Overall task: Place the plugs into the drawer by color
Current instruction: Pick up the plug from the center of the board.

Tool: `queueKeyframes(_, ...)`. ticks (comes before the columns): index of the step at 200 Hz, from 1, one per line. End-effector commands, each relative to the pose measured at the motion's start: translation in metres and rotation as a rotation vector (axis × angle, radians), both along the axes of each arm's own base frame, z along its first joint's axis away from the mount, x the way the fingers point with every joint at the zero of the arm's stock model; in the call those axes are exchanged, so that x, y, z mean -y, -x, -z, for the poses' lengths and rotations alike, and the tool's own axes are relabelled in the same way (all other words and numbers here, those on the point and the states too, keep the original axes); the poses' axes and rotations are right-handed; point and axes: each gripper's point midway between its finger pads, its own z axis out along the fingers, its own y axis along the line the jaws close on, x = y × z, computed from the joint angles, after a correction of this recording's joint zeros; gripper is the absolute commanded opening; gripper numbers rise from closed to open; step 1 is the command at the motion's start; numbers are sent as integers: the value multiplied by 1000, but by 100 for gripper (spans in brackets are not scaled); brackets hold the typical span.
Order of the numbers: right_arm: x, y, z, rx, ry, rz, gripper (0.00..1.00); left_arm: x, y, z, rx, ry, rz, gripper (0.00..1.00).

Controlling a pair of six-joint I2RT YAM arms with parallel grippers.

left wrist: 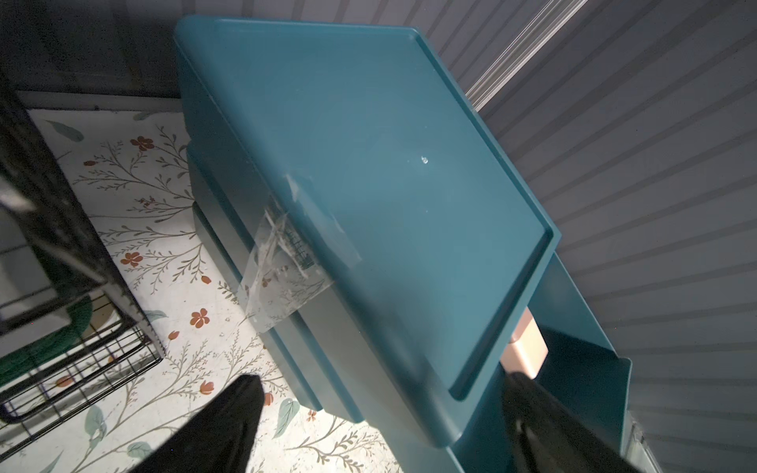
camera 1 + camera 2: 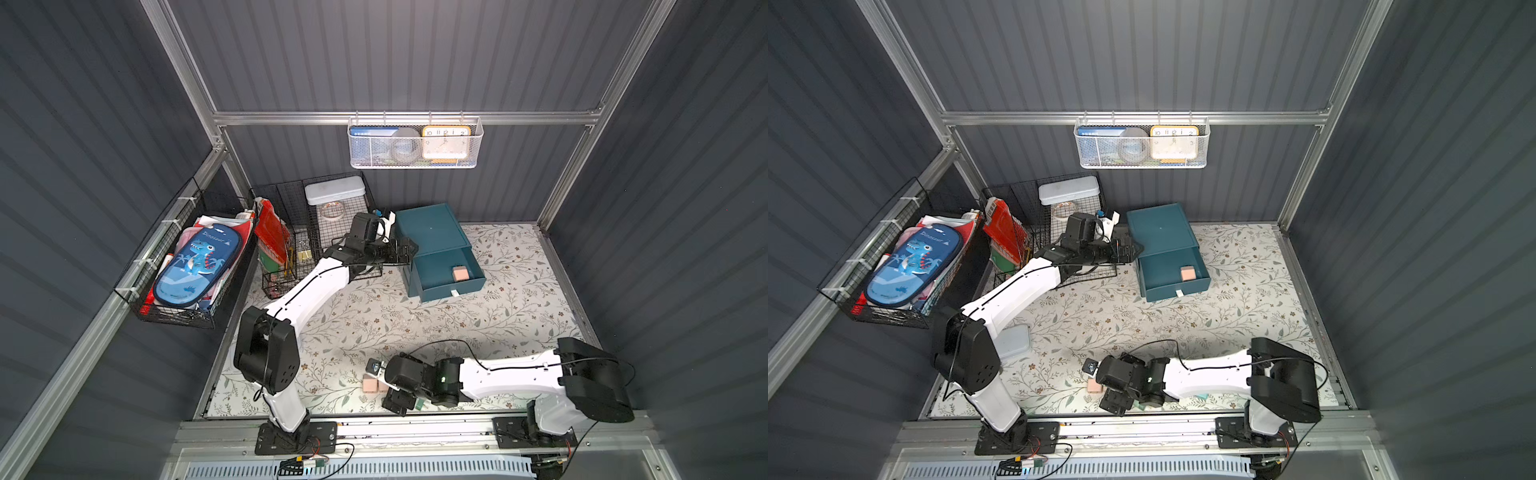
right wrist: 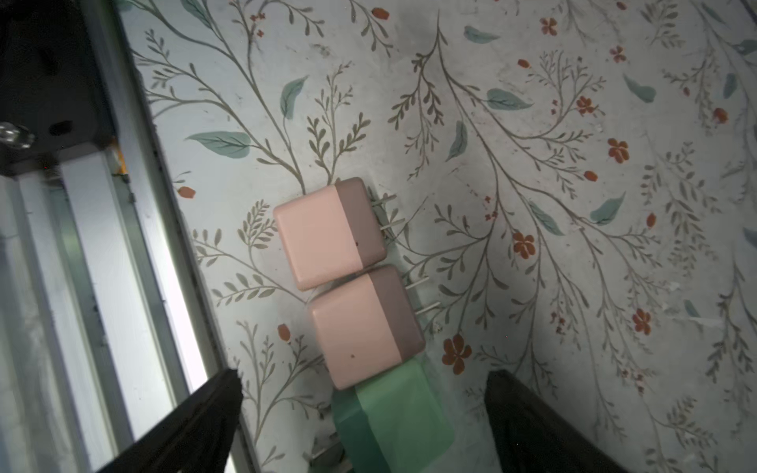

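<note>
**Pastel plastic: one pink plug in the drawer, more on the mat**

Dark teal plastic, smooth and matt, forms the cabinet (image 2: 430,230). It is a box with a shallow raised rim round its flat top and a crinkled strip of clear tape (image 1: 286,262) over one edge. One drawer (image 2: 473,279) stands pulled out, and a rounded first pink plug (image 2: 460,273) lies inside near its front wall. The left gripper (image 1: 383,376) sits just beside the cabinet's corner, its black fingers spread wide and holding nothing.

Well apart from the cabinet, on the floral mat (image 3: 573,164), a second pink plug (image 3: 323,233) and a third pink plug (image 3: 360,327) lie touching. Each is a soft-cornered cube with two thin metal prongs (image 3: 389,211). A mint green plug (image 3: 393,413) lies just beside the third. The right gripper (image 3: 362,374) hovers above it with fingers spread. The green plug lies between them, with a gap on either side.
</note>
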Motion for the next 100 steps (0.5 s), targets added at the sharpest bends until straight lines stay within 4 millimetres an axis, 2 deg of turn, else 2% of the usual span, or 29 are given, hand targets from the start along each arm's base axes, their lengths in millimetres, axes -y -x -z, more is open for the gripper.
queueKeyframes(1,-1,-28,8,53,-5,42,97,-2,2,-8,11,6,8,96)
queueKeyframes(20,1,-39,18,49,21,49,97,-3,2,-9,12,6,6,96)
queueKeyframes(44,9,-56,21,58,46,70,97,-3,2,-10,13,9,7,96)
queueKeyframes(81,32,-87,9,87,41,176,96,-2,3,-8,9,9,10,96)
queueKeyframes(100,34,-96,-2,81,-4,237,95,-1,3,-9,12,12,14,96)
